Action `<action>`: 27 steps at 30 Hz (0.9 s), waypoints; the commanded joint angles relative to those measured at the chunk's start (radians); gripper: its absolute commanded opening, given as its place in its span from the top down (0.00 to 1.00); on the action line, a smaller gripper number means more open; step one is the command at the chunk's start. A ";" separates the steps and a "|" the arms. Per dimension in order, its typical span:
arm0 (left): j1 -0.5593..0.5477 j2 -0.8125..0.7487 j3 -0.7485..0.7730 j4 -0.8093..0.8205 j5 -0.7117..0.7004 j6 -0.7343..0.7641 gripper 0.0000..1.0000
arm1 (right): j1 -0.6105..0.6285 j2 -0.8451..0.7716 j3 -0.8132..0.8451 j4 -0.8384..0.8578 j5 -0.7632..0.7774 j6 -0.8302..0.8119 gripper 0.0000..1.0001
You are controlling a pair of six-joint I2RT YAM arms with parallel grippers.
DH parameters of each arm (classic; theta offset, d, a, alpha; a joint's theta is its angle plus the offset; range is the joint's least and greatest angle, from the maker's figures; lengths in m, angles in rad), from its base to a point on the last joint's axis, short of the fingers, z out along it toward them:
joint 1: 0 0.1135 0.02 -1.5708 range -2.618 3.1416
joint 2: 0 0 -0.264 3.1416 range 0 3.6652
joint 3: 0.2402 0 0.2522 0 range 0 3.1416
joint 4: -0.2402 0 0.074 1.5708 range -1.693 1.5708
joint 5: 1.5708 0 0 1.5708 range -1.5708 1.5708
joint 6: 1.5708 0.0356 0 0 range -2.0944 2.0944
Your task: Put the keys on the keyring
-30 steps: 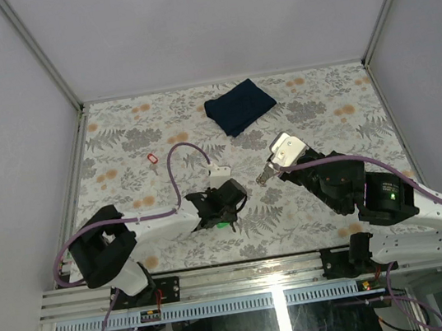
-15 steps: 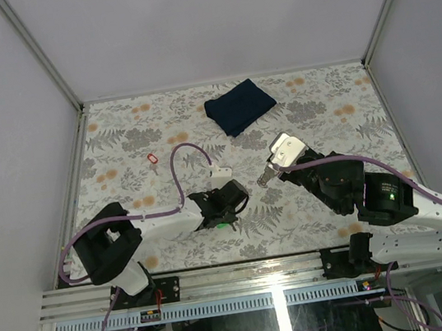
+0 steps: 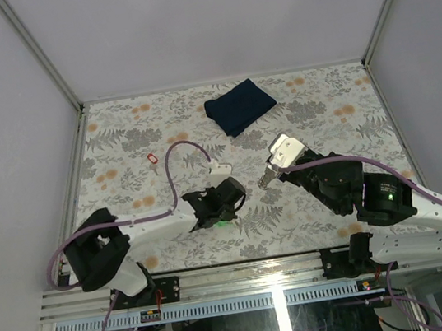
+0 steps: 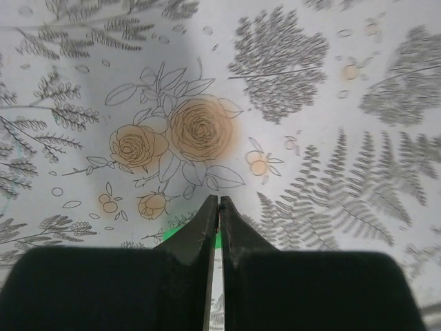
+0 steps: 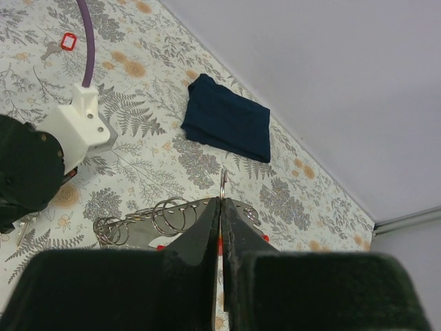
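Note:
A green-headed key (image 4: 178,234) lies flat on the flowered table under my left gripper (image 4: 219,201). The fingers are shut tip to tip, and green shows beside and behind them. I cannot tell whether any of the key is pinched. From above, the green key (image 3: 224,222) peeks out below the left gripper (image 3: 223,215). Another key (image 3: 153,160), with a red head (image 5: 67,41), lies far off at the left back. My right gripper (image 5: 220,201) is shut on a thin silvery ring (image 5: 223,181) standing edge-on, with a holed metal plate (image 5: 169,224) carrying wire rings just behind it.
A folded dark blue cloth (image 3: 239,105) lies at the back centre. The right gripper (image 3: 263,180) hovers a short way right of the left one. The left arm's purple cable (image 3: 173,168) loops over the table. Metal frame rails (image 3: 47,62) bound the table.
The left gripper's fingers have closed over the green key, and the left arm has shifted slightly. The right arm and its ring have stayed put.

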 commanded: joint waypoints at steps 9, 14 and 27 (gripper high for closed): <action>-0.006 -0.541 -0.070 0.168 0.019 0.321 1.00 | 0.008 -0.035 0.005 0.111 -0.083 -0.032 0.99; -0.006 -0.745 -0.104 0.258 0.059 0.408 1.00 | 0.008 -0.027 0.009 0.148 -0.161 -0.026 0.99; -0.003 -0.748 0.055 0.069 0.095 0.621 1.00 | 0.008 0.011 0.036 0.200 -0.229 -0.029 0.99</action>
